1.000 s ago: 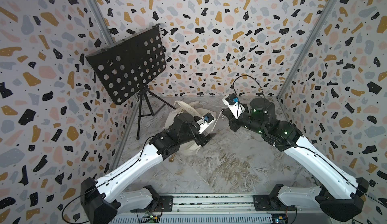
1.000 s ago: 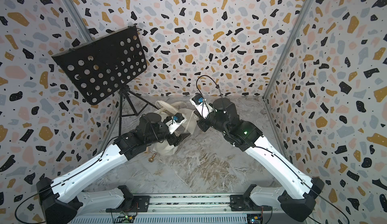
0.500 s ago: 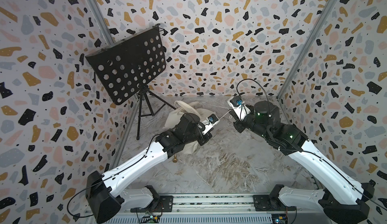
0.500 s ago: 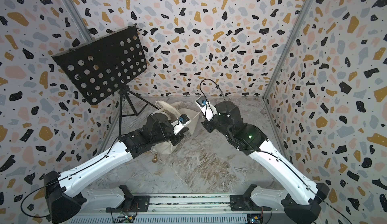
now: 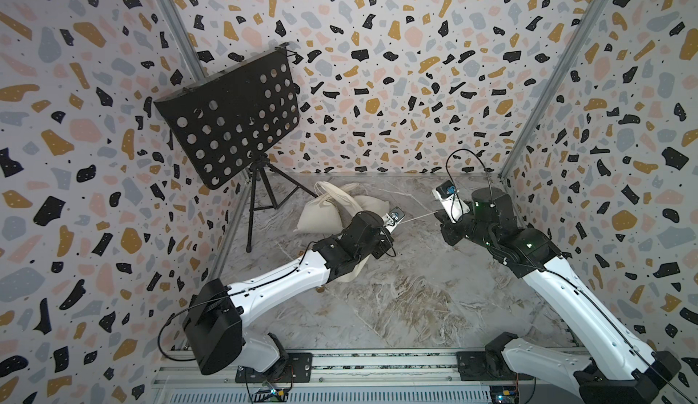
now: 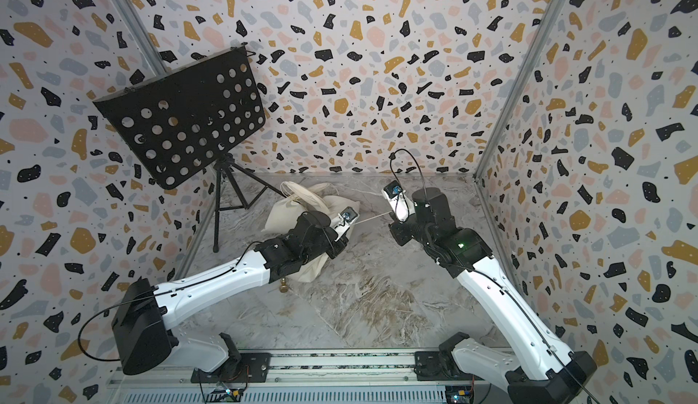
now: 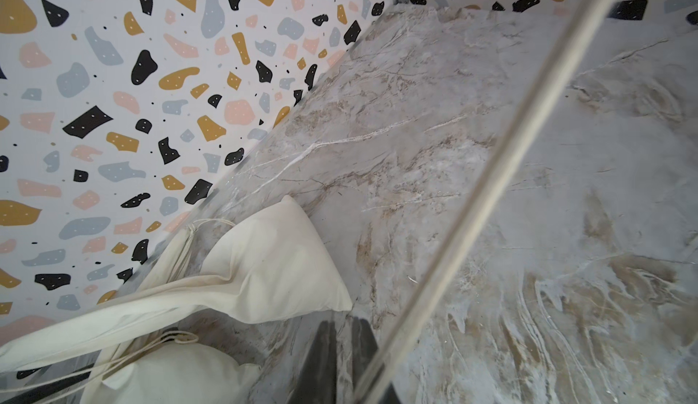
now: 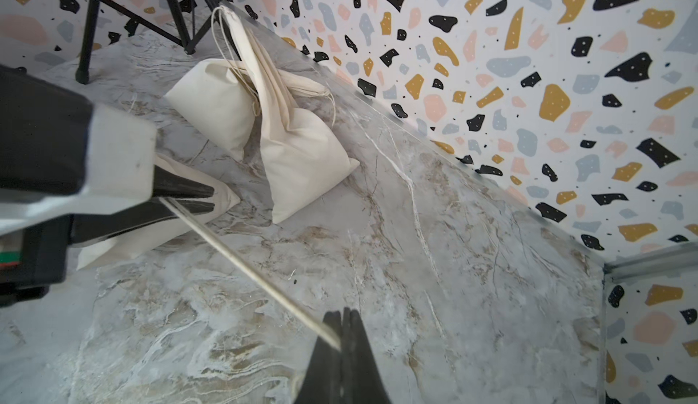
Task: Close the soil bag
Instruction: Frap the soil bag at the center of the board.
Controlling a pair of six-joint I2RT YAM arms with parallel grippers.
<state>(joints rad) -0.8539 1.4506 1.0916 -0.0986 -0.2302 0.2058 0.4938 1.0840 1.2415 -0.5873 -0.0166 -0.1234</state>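
The soil bag [image 8: 143, 237] lies on the worktop [image 5: 377, 307] a little left of its middle, under the left arm. A cord [image 8: 245, 266] runs taut between the left end effector [image 8: 211, 199] and the right end effector [image 8: 342, 315], both pinching it. The cinching looks underway, but the bag's mouth is hidden, so I cannot tell whether it is drawn shut.

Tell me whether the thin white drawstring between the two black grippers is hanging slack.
No, the drawstring runs in one straight, taut line from the left gripper to the right gripper.
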